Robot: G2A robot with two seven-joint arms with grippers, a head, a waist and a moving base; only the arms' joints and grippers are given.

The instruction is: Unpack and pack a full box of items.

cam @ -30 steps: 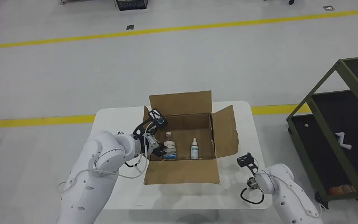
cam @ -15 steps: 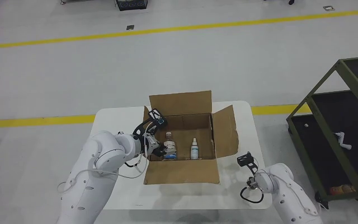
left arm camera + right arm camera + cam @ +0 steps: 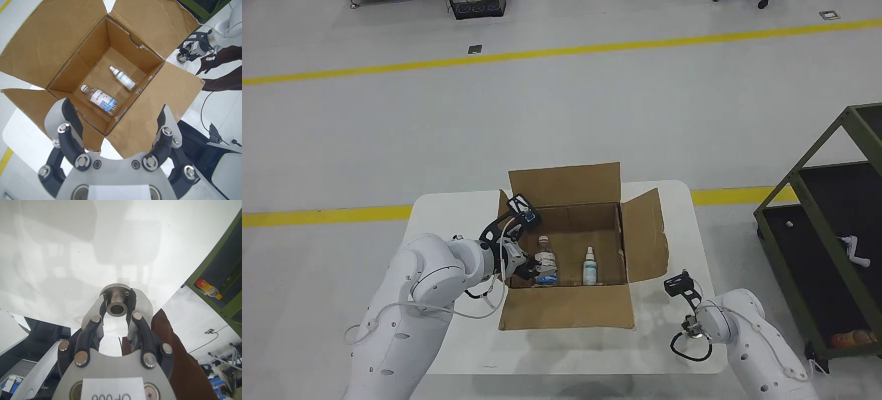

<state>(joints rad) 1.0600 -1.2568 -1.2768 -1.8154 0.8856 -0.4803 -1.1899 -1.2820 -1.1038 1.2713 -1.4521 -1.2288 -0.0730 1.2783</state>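
Observation:
An open cardboard box [image 3: 567,300] stands mid-table with its flaps spread. On its floor lie a large clear bottle [image 3: 102,101] with a blue and white label and a small white spray bottle [image 3: 122,77]; both also show from above, the clear bottle [image 3: 544,262] and the spray bottle [image 3: 589,267]. My left gripper [image 3: 115,111] hangs open over the box's left edge [image 3: 525,264], holding nothing. To the right of the box, over the table, my right gripper [image 3: 118,298] is shut on a metal flanged sleeve [image 3: 116,308]; this gripper [image 3: 678,286] sits near the table's right edge.
The white table [image 3: 452,230] has bare room left and right of the box. A green cart [image 3: 832,230] stands off the table's right side, with an orange bottle [image 3: 208,289] on a shelf. Cables hang near the right arm.
The right arm has drifted slightly toward the box with the metal sleeve in its grip. The left arm and both bottles have stayed put.

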